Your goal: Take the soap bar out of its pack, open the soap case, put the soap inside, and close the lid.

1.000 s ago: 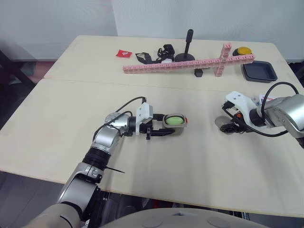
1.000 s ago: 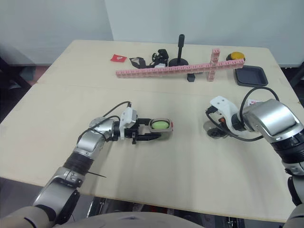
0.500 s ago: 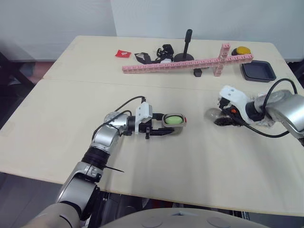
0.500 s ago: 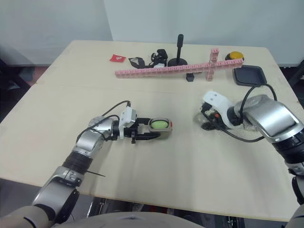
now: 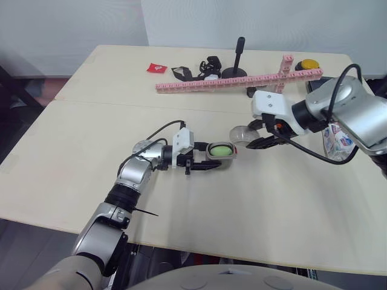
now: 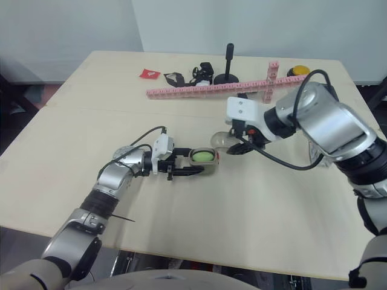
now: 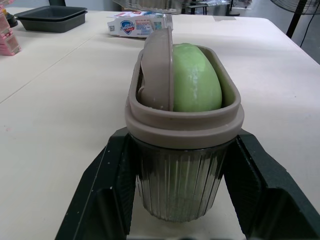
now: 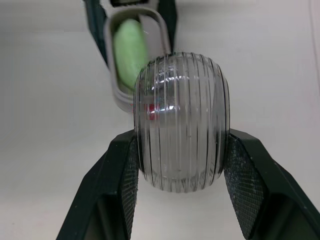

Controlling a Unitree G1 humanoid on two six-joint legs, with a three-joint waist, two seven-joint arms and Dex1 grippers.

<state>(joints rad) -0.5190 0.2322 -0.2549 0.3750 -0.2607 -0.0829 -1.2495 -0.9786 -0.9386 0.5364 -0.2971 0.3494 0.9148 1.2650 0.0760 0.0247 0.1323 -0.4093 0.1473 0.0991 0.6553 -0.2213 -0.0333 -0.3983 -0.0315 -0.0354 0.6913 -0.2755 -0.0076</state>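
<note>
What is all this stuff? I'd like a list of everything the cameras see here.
soap case: 1, taupe rim, clear ribbed body, open, mid-table.
soap bar: 1, green, inside the soap case.
lid: 1, clear, ribbed, held close beside the soap case.
soap pack: 1, white and blue, lying by the right arm.
block bar: 1, pink, far side.
post: 1, black, on a round base behind the block bar.
straps: a tangle, black, beside the post.
packet: 1, red, far left.
yellow dome: 1, far right.
tray: 1, black, far right.
table: 1, beige.
left gripper: black fingers, clamping the soap case.
right gripper: black fingers, clamping the lid.
</note>
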